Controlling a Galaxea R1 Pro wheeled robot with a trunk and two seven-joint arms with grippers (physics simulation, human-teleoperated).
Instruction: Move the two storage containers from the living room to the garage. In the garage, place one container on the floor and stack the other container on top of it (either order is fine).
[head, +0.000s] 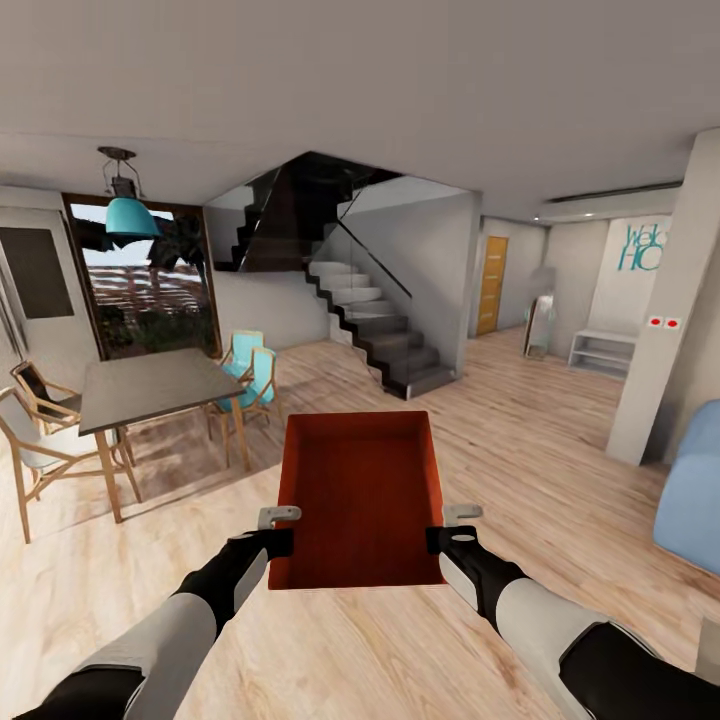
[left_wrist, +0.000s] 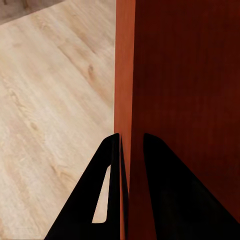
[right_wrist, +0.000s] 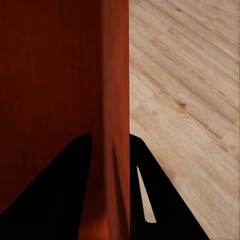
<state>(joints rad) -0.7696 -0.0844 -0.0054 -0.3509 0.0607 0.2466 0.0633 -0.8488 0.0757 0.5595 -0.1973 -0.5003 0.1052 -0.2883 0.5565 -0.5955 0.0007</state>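
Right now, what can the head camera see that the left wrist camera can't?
Head view alone: the dark staircase, grey dining table, turquoise chairs, teal hanging lamp, and the right gripper clamping the bin's other wall. Left wrist view alone: a close look at one black finger on each face of the thin wall. Both: the orange-red open-top storage container, the left gripper and light wood-plank floor.

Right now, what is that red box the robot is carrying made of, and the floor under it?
The storage container looks like thin matte orange-red plastic: its walls are slim and faintly ribbed, though that is a guess. The floor looks like light wood planks, with visible grain and board seams.
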